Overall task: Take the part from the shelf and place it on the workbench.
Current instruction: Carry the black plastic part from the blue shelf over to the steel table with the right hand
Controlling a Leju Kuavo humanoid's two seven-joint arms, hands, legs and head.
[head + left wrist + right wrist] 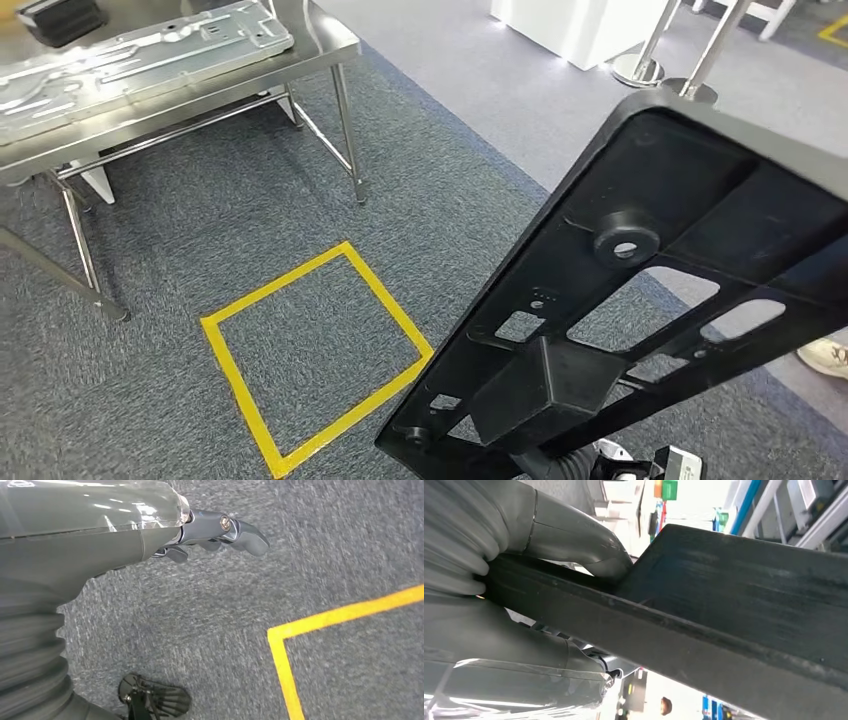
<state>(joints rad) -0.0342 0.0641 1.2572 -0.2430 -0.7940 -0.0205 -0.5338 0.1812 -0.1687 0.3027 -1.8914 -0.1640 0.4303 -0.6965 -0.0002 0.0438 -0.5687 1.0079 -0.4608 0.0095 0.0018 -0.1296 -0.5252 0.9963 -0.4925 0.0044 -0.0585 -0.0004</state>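
Note:
A large black plastic part (640, 290), a ribbed frame with cut-outs and a round boss, is held up close to my head camera at the right, above the carpet. My right hand (549, 610) grips its edge, the thumb (589, 547) pressed on one face of the part (734, 605) and the fingers under the other. My left hand (210, 535) hangs over the grey carpet with its fingers apart and nothing in it. The steel workbench (320, 45) stands at the upper left, some way off across the floor.
A grey metal panel (130, 55) and a black object (60, 18) lie on the workbench. A yellow tape square (315, 355) marks the carpet in front of it. Stanchion posts (650, 60) and a white cabinet (580, 25) stand at the back right. A person's shoe (825, 357) shows at the right edge.

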